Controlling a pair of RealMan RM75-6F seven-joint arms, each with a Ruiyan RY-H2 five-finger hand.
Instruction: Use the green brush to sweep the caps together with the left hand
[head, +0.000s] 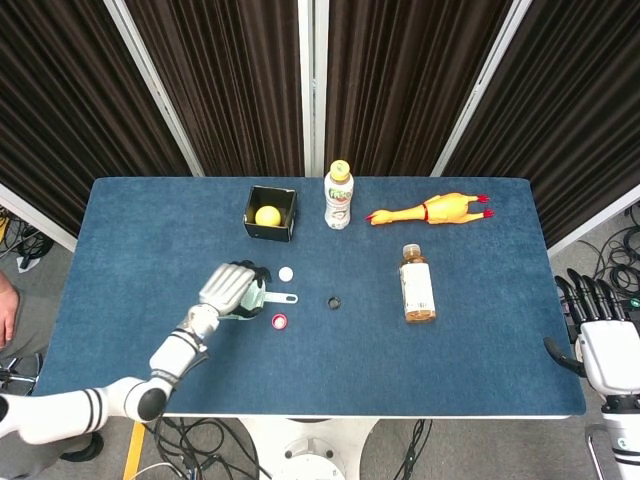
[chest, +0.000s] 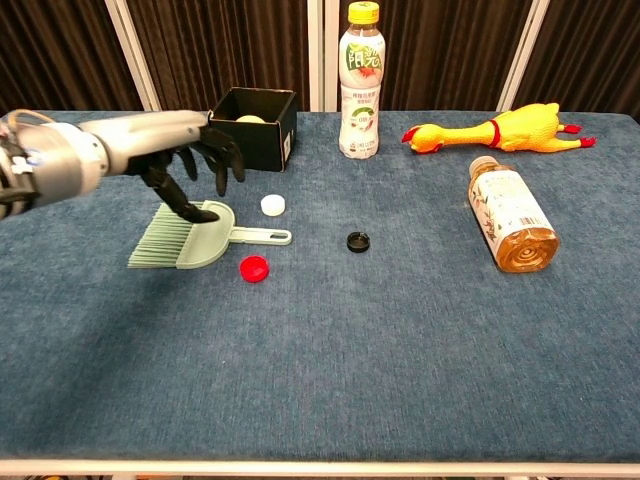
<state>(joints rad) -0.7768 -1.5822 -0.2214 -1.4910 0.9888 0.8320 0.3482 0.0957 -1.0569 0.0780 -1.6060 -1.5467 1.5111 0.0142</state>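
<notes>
Left hand (chest: 190, 160) hovers over green brush (chest: 185, 237), fingers spread, holding nothing (contact w/ brush cannot be told). Brush lies flat on table (chest: 400, 350), handle pointing right. White cap (chest: 272, 205) sits just above handle, red cap (chest: 254, 268) just below; black cap (chest: 358, 241) further right. Right hand (head: 600, 340) at table's right edge, fingers apart, holding nothing.

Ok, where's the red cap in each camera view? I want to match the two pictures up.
Head view: the red cap lies left of centre, just below the green brush handle tip.
Chest view: the red cap lies left of centre, just in front of the brush handle.
Shared landmark: the white cap, on the handle's other side.
</notes>
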